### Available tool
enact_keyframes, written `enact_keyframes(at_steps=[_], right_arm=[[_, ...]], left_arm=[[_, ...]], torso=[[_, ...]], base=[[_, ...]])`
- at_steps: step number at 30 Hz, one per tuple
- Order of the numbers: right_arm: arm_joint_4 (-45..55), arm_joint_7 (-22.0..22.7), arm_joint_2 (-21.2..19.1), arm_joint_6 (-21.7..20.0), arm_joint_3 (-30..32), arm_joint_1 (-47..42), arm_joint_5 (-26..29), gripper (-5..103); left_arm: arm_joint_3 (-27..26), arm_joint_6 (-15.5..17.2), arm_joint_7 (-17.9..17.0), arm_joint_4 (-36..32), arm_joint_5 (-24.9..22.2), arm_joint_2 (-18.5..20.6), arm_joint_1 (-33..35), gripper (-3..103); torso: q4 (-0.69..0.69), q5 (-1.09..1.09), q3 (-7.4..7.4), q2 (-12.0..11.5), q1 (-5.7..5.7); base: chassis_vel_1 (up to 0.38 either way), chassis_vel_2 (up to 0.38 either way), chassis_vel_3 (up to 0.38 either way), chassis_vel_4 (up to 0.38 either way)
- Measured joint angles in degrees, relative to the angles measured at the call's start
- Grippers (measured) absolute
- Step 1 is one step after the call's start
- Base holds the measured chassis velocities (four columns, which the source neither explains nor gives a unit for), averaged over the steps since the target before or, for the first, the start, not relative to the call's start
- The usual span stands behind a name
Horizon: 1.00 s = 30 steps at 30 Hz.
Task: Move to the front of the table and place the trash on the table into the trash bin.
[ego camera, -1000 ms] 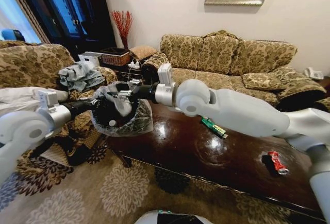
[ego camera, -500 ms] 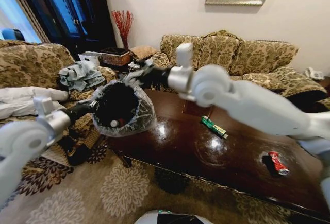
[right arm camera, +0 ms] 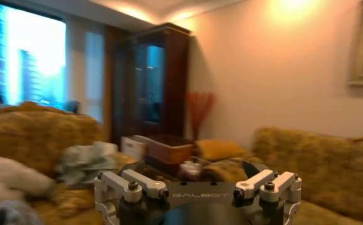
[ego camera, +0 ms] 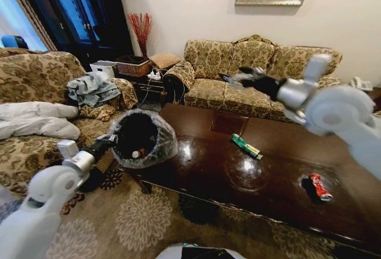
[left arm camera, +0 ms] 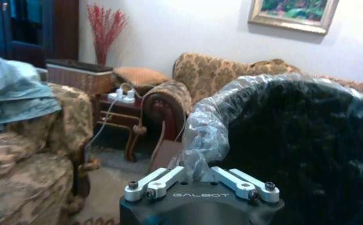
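Dark glossy wood fills the middle of a sitting room lined with patterned sofas [ego camera: 262,62], and that table [ego camera: 208,175] carries what is left to clear. At its near-left corner the left gripper [ego camera: 107,144] pinches the plastic-lined rim of the trash bin [ego camera: 143,137], its fingers closed on the crinkled liner (the wrist view shows the 2 tips buried in the bag's fold), holding the bin tilted with its mouth up toward my head camera. Across the table the right gripper [ego camera: 241,75] hangs high above the far edge with its jaws spread wide and nothing between them. Inside the bin, 1 small pale item with a red spot [ego camera: 137,153] lies against the black wall; what else lies deeper I cannot tell. On the tabletop, 2 pieces of trash remain: the green wrapper [ego camera: 246,146] near the centre and the crushed red can [ego camera: 320,187] toward the right end, well apart. To do the next pick well, the right arm should probably descend straight over the green wrapper, grip across its narrow width, and leave the bin hand steady.
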Motion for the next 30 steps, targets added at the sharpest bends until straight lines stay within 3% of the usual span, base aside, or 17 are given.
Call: enact_keyframes(at_steps=[7,9,10,13,14,17,18,20,21,26,30], right_arm=[[1.92,7.93,-0.02,-6.37,7.05,-5.35,0.1,100],[2.38,8.81,0.18,-12.26,14.14,-12.3,0.27,100],[2.38,8.81,0.18,-12.26,14.14,-12.3,0.27,100],[1.45,7.87,1.92,-13.8,26.83,-26.0,-4.82,100],[1.45,7.87,1.92,-13.8,26.83,-26.0,-4.82,100],[-1.99,-3.63,6.3,-8.65,39.87,-45.12,-20.99,100],[-1.99,-3.63,6.3,-8.65,39.87,-45.12,-20.99,100],[-2.51,-7.72,10.7,-4.25,44.56,-53.41,-29.0,100],[-2.51,-7.72,10.7,-4.25,44.56,-53.41,-29.0,100],[1.61,-12.83,21.16,0.73,50.22,-67.18,-42.74,100],[4.15,-13.76,25.44,2.68,51.45,-72.06,-46.8,100]], left_arm=[[5.88,0.16,-1.44,3.28,-2.13,2.69,-8.41,2],[6.65,1.15,-1.51,4.05,-3.22,4.64,-11.34,2],[6.65,1.15,-1.51,4.05,-3.22,4.64,-11.34,2],[6.32,2.74,-1.03,4.17,-4.08,7.09,-12.38,2],[6.32,2.74,-1.03,4.17,-4.08,7.09,-12.38,2],[5.01,3.27,-0.36,2.88,-4.44,8.47,-11.03,2],[5.01,3.27,-0.36,2.88,-4.44,8.47,-11.03,2],[4.61,3.3,-0.41,1.52,-4.47,8.63,-10.44,2],[4.61,3.3,-0.41,1.52,-4.47,8.63,-10.44,2],[7.05,1.64,-1.62,-0.22,-3.26,6.98,-10.75,2],[9.05,1.1,-2.24,-0.5,-2.13,5.29,-11.21,2]], torso=[[-0.01,0.01,0.02,-0.01,0.03],[-0.02,0.0,0.01,0.0,0.02],[-0.02,0.0,0.01,0.0,0.02],[-0.01,0.0,0.01,0.0,0.01],[-0.01,0.0,0.01,0.0,0.01],[0.0,0.04,0.02,0.0,0.02],[0.0,0.04,0.02,0.0,0.02],[-0.02,0.04,0.01,-0.01,0.01],[-0.02,0.04,0.01,-0.01,0.01],[-0.01,0.03,0.0,0.0,0.0],[-0.01,0.03,0.0,0.0,0.01]], base=[[0.0,0.0,0.0,0.0],[0.0,0.0,0.0,0.0],[0.0,0.0,0.0,0.0],[0.0,0.0,0.0,0.0],[0.0,0.0,0.0,0.0],[0.0,0.0,0.0,0.0],[0.0,0.0,0.0,0.0],[0.0,0.0,0.0,0.0],[0.0,0.0,0.0,0.0],[0.0,0.0,0.0,0.0],[0.0,0.0,0.0,0.0]])
